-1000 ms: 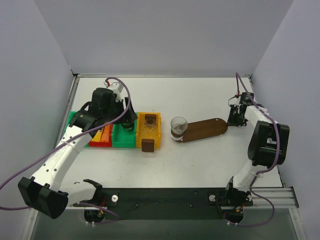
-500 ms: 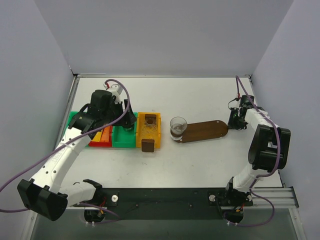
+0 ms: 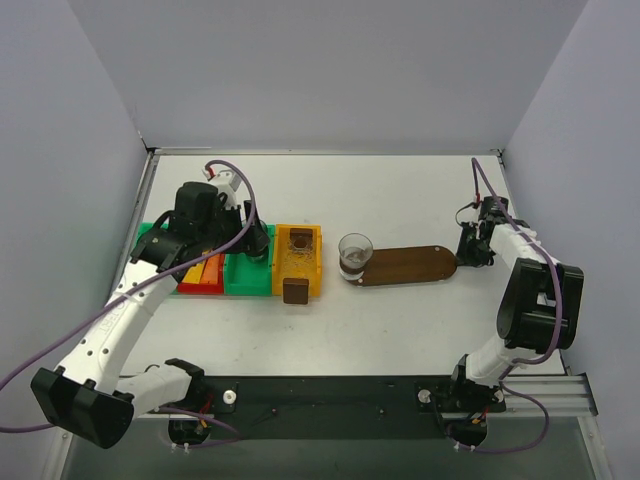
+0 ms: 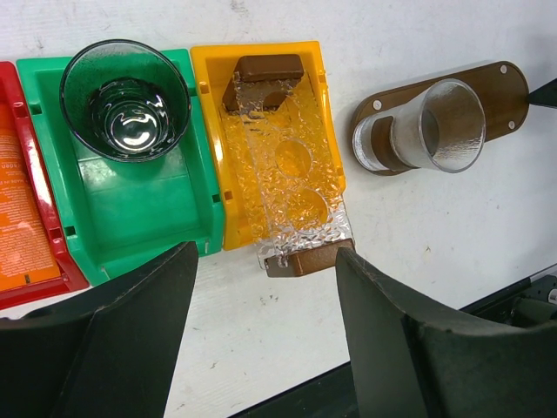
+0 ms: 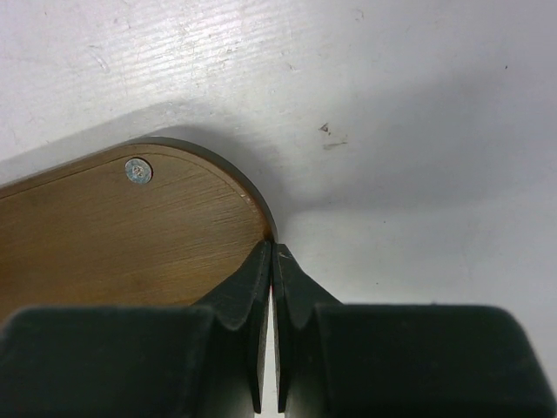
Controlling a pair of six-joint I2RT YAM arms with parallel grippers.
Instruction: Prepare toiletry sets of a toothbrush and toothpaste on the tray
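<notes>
White counter (image 3: 400, 190), brown tray (image 3: 410, 266) toward its right edge, right pincer (image 5: 272, 251) squeezed closed, touching tray's rounded end, left pincer (image 4: 265, 254) spread wide over green bin (image 4: 130, 209) and yellow bin (image 4: 209, 131)

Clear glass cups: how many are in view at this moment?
2. One clear glass cup stands in the green plastic bin; the other sits on the dark-brown wooden tray, at its end nearer that bin. The left arm may hide others.
</notes>
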